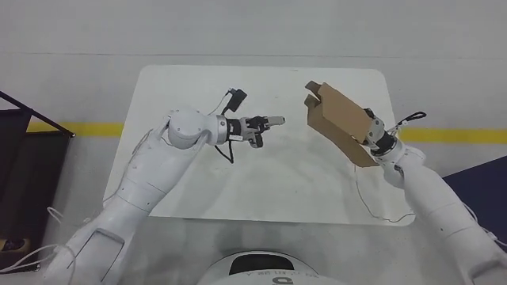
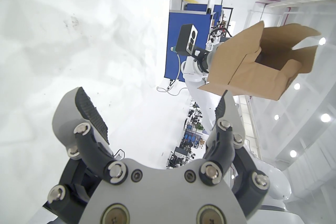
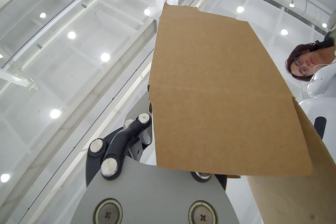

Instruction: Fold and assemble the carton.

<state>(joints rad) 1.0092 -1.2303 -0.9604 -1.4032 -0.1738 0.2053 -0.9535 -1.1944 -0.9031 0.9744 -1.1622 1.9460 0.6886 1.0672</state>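
Top view: the right jaws pinch the brown carton (image 1: 342, 115) at its lower end and hold it tilted above the white tabletop (image 1: 198, 87). The box rises away from them toward the tabletop's far edge, near its middle. The grip seems to be on a bottom flap, though cardboard hides the pads.

The left jaws are spread wide and hold nothing, their tips aimed at the carton across a gap of open air, with no contact. From the left wrist view, the carton (image 2: 252, 78) hangs just beyond those tips. Its open mouth is turned toward them, the flaps splayed outward and one corner flap bent in. In the right wrist view, a flat panel of the carton (image 3: 218, 104) with one crease across it stands straight over the right jaws.

White surface runs beneath and on both sides of the left jaws, marked by faint dark scuffs (image 2: 72, 22). The tabletop's side edge passes close under the right jaws, where a thin cable (image 1: 364, 198) trails across the surface.

Off the tabletop lies grey floor with a yellow line (image 1: 87, 129). A blue partition (image 2: 189, 22) stands behind the carton, and round ceiling lights (image 3: 105, 57) shine overhead.
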